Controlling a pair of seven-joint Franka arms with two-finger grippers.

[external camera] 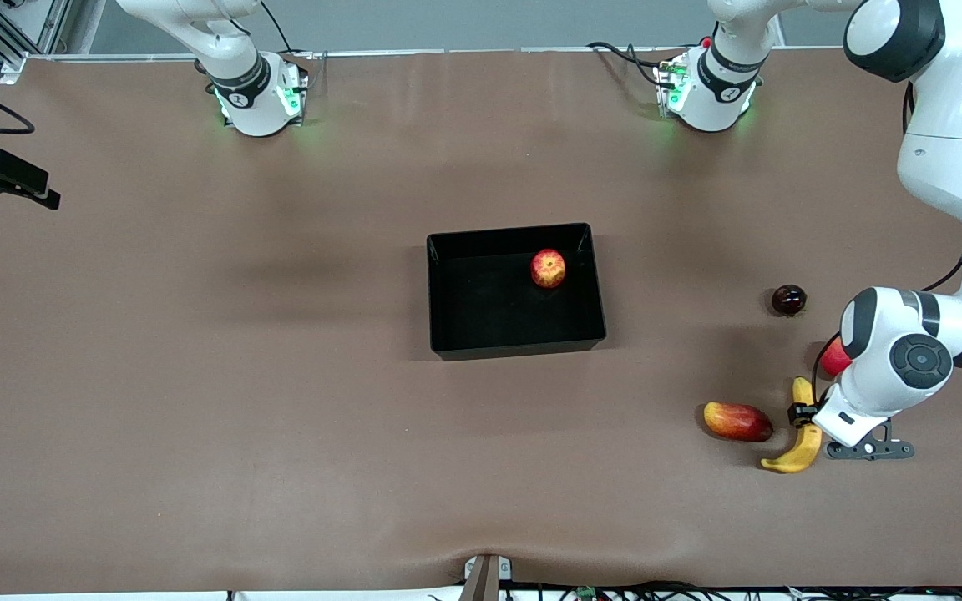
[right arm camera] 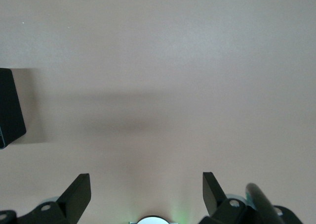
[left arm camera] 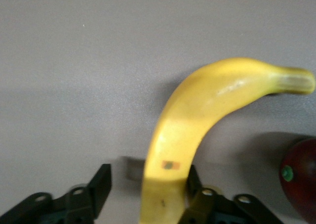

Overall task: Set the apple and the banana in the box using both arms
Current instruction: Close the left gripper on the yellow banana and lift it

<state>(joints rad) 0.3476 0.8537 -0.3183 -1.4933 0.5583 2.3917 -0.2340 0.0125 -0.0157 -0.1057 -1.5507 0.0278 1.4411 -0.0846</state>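
**benchlurker:** so where's the fruit at right now?

**me:** The apple [external camera: 548, 268] is sitting inside the box [external camera: 448, 334], in the corner toward my bases and the left arm's end of the table. The box itself is about mid-table. The banana [external camera: 797, 446] is lying on the brown table [external camera: 197, 376] down at the left arm's end, a lot nearer the front camera than the box.

**benchlurker:** and your grippers?

**me:** My left gripper [external camera: 802, 415] is down on the banana, straddling it nearer one end. In the left wrist view one finger [left arm camera: 193, 180] is right up against the peel, while the other finger [left arm camera: 101, 182] stands off with bare table showing between it and the fruit. So the jaws are around it but I can't tell if it's a real clamp. My right gripper [right arm camera: 145, 192] has its jaws wide apart with nothing between them, only bare table and a corner of the box under it. That arm just waits.

**benchlurker:** anything else around the banana?

**me:** A red-yellow mango-looking fruit [external camera: 737, 421] lies just beside it, toward the box. A dark round fruit [external camera: 788, 300] lies farther from the front camera, and a bit of red fruit [external camera: 834, 359] peeks out from under my left arm.
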